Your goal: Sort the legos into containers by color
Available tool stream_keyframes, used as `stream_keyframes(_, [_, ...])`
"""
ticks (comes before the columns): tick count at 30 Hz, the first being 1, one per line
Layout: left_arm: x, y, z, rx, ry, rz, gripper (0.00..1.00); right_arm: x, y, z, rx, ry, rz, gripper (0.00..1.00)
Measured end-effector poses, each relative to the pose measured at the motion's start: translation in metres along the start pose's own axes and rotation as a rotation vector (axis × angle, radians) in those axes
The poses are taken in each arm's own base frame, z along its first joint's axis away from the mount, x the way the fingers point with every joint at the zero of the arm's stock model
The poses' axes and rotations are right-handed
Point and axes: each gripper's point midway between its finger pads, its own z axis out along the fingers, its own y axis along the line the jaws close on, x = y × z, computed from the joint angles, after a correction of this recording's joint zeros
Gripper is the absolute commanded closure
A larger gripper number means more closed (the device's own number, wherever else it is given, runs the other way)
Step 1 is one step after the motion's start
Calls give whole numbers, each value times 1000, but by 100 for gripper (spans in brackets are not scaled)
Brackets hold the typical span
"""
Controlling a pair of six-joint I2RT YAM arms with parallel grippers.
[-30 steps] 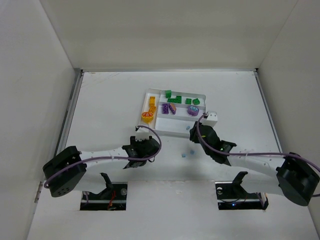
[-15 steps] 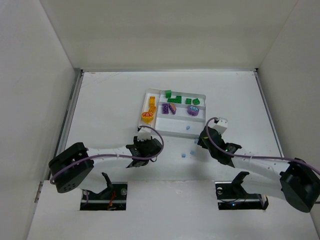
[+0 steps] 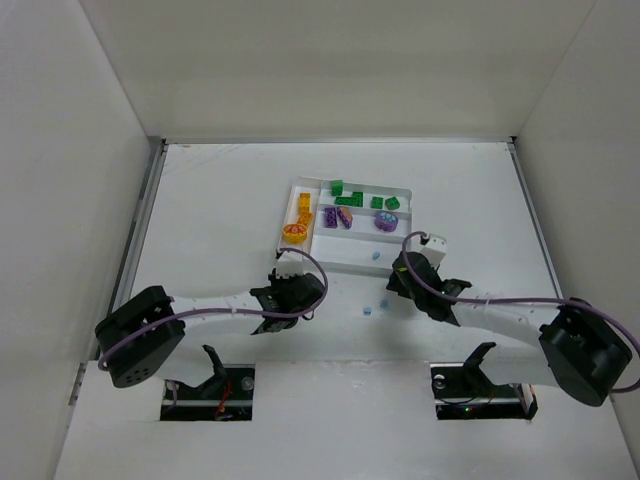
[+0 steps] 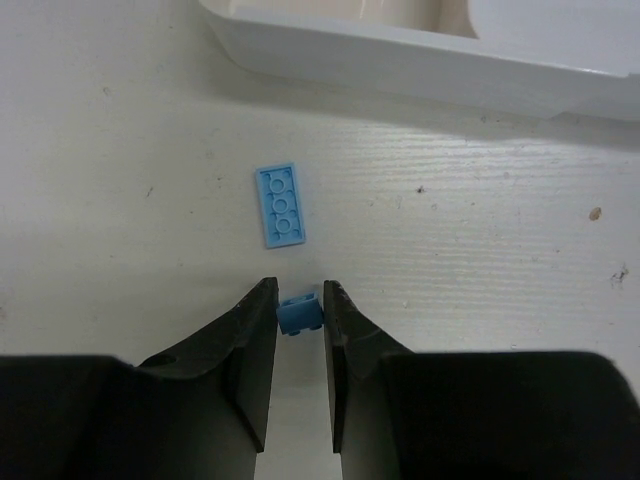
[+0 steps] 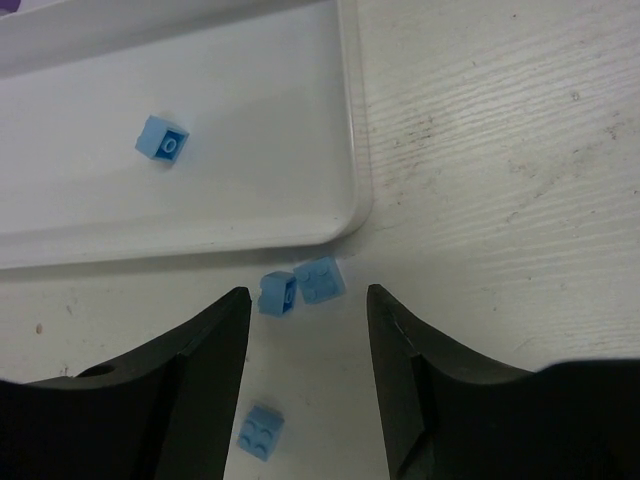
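Observation:
My left gripper (image 4: 300, 298) is shut on a tiny light blue brick (image 4: 300, 315) at its fingertips, just above the table in front of the white tray (image 4: 420, 45). A flat light blue plate (image 4: 280, 204) lies just ahead of it. My right gripper (image 5: 308, 300) is open and empty, low over the table by the tray's front corner (image 5: 350, 200). Two light blue bricks (image 5: 278, 293) (image 5: 320, 279) lie touching at its tips, a third (image 5: 260, 431) lies between the fingers. One light blue brick (image 5: 162, 138) lies in the tray's front compartment.
In the top view the tray (image 3: 345, 252) holds green bricks (image 3: 350, 198) at the back, purple ones (image 3: 338, 218) in the middle and orange ones (image 3: 298, 225) in the left compartment. White walls enclose the table.
My right gripper has drawn back from over the tray's front compartment to the table in front of it, above the loose blue bricks. My left arm has hardly moved.

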Motion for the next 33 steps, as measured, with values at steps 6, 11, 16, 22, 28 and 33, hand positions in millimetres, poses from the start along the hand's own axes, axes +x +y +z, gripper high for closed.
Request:
stream_keyframes(6, [-18, -5, -6, 41, -40, -23, 86, 9, 4, 9, 13, 37, -11, 42])
stream_keyframes(11, [-35, -12, -10, 83, -73, -54, 86, 7, 14, 17, 11, 37, -10, 53])
stream_keyframes(16, [-65, -35, -16, 154, -122, -87, 86, 8, 18, 20, 9, 38, -10, 64])
stream_keyframes(22, [-104, -69, -18, 235, -182, -115, 86, 10, 24, 16, -12, 44, -11, 70])
stream_keyframes(28, [-128, -90, 2, 244, -203, -115, 86, 13, 27, 12, -28, 48, -22, 72])
stream_keyframes(33, [-132, -103, 32, 223, -186, -94, 86, 18, 30, 6, -49, 53, -39, 72])
